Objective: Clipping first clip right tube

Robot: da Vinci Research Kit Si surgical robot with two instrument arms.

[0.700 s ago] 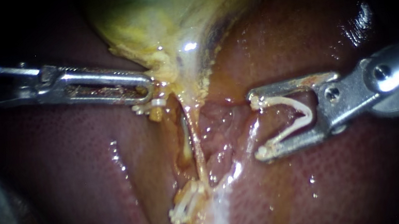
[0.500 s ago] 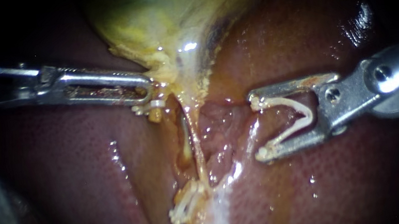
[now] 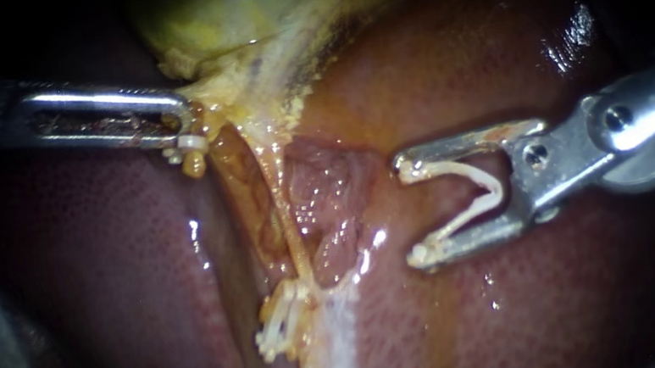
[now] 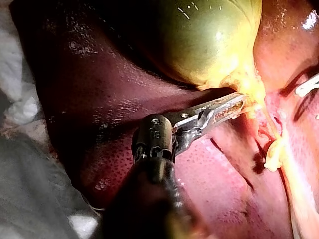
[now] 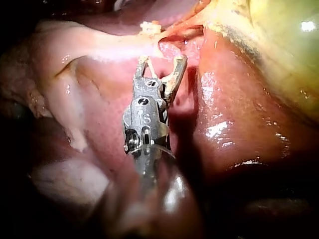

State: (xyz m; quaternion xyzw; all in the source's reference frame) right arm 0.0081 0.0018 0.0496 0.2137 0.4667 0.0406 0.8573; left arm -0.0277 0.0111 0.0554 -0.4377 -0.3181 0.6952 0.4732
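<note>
**Endoscope view.** L instrument (image 3: 185, 129) enters from the left. Its jaws lie closed together w/ yellow tissue at the neck of the gallbladder (image 3: 233, 0) pinched between them, the tissue taut toward that side. A small white fragment (image 3: 191, 143) sits just under the jaw tips; its kind cannot be told. From the neck a thin pale tube (image 3: 289, 224) runs down over the liver (image 3: 100, 267), w/ a broader yellow-brown strand just beside it on the L instrument's side. Near the tube's lower end a cluster of placed clips (image 3: 280, 332), white, lies just beside it. R instrument (image 3: 410, 213) enters from the right. Its jaws stand wide apart in a V, each lined by one leg of the loaded clip (image 3: 478, 188), which is white, open and touching both jaws. The jaw tips point toward the tube's mid-part but are apart from it, w/ a pink glistening hollow (image 3: 330, 201) between; the tube lies outside the clip. **L wrist view.** Jaws closed on the yellow neck tissue, gallbladder just ahead; pale cloth (image 4: 30, 199) lies beside the liver. **R wrist view.** Jaws apart over pink tissue; whether the tips touch it cannot be told.
</note>
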